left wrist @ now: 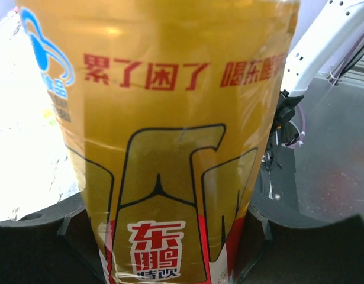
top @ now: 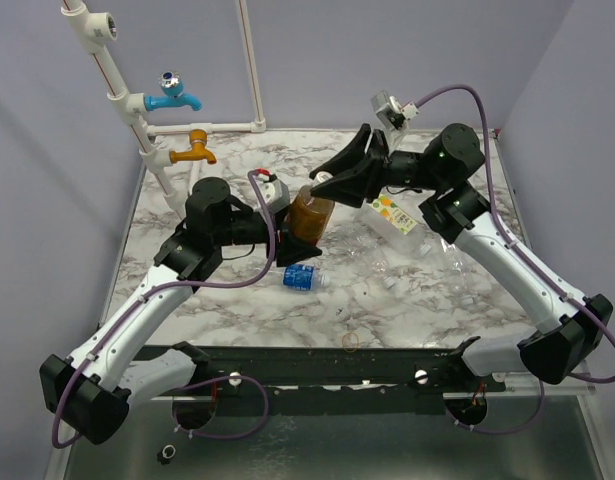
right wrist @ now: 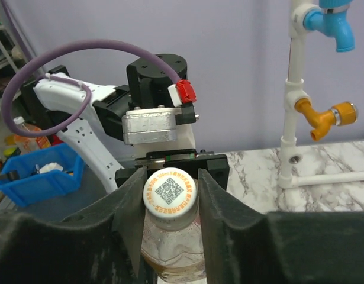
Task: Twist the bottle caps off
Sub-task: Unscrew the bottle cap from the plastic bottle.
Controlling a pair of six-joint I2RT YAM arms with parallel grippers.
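Note:
An amber bottle [top: 309,216] with a red-gold label is held tilted above the table, and my left gripper [top: 287,243] is shut on its body. In the left wrist view the amber bottle [left wrist: 170,136] fills the frame between the dark pads [left wrist: 45,239]. Its white bottle cap [right wrist: 169,192], printed with a QR code, sits between the fingers [right wrist: 129,207] of my right gripper [right wrist: 169,196], which is opening around it from above. In the top view that right gripper [top: 325,183] meets the bottle's neck. A blue-labelled bottle [top: 302,277] lies on its side in front.
Clear bottles [top: 387,262] lie right of centre, one with a coloured label [top: 395,212] under the right arm. A thin yellowish ring [top: 350,340] rests near the front edge. A blue tap [top: 173,96] and an orange tap [top: 193,151] jut from the white pipe at back left.

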